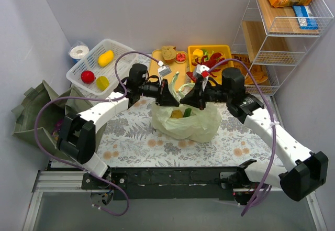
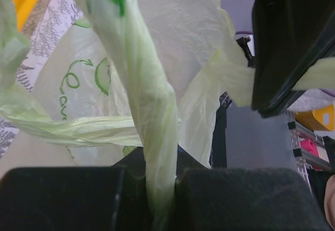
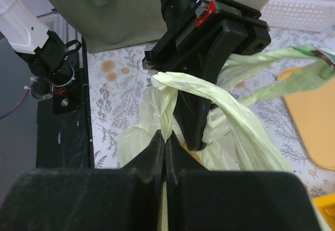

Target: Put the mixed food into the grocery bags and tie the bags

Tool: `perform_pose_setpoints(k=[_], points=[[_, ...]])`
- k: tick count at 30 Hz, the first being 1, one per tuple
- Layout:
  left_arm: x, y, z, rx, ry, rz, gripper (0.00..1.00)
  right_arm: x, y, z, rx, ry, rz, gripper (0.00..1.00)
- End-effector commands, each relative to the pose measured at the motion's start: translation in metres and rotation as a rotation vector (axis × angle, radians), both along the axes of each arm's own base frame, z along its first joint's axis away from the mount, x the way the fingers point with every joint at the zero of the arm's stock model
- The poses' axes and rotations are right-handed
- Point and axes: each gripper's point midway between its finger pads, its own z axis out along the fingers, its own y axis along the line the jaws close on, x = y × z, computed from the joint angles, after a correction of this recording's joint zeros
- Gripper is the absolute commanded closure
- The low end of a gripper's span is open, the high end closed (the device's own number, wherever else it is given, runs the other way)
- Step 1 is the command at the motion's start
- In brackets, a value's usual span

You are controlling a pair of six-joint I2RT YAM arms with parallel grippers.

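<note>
**Not yet tied: both grippers clamped on the pale-green plastic bag's handles**

Slumps at the middle of the floral table mat [image 1: 131,131], just ahead of the two arms: the pale-green plastic bag [image 1: 188,126], with a yellow piece [image 1: 177,113] and a green piece [image 1: 187,111] showing in its open mouth. Brings the left gripper [image 1: 171,99] and right gripper [image 1: 187,101] tip to tip right above it. Clenches, on the left, one roped-up handle [image 2: 152,110] between closed fingers [image 2: 230,199]. Pinches, on the right, the other handle [image 3: 166,110] the same way, jaws fully shut on the film.

Looks thin, crinkly and very light, with little weight from the toy food inside. Seems likely to stretch or tear under a hard pull, and slick enough to slide out of a loose pinch. Calls for a hold on the twisted part of each handle, close to where the knot must form, never on the slack bag wall.

Leaves the olive fabric tote [image 1: 31,110] crumpled off the mat at far left, well apart. Shows more toy food on the yellow tray [image 1: 227,47] and in the white basket [image 1: 77,80] behind.
</note>
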Motion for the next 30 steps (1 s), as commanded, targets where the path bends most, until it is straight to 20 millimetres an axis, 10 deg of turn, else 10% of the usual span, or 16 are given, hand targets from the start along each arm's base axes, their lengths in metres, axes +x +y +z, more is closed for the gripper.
perform_pose_setpoints(k=[1, 4, 10, 30], points=[[-0.016, -0.001, 0.003, -0.006, -0.048, -0.061, 1.0, -0.008, 0.018, -0.005, -0.031, 0.04, 0.104, 0.99], [-0.015, 0.001, -0.006, 0.016, -0.049, -0.038, 1.0, -0.011, 0.021, -0.009, -0.07, 0.086, 0.11, 0.97], [-0.008, 0.002, -0.026, 0.076, -0.012, -0.016, 1.0, -0.019, 0.001, 0.0, -0.168, 0.066, 0.068, 0.32], [-0.009, 0.009, -0.024, 0.097, -0.043, 0.011, 1.0, -0.006, -0.065, 0.098, -0.151, -0.434, -0.279, 0.01]])
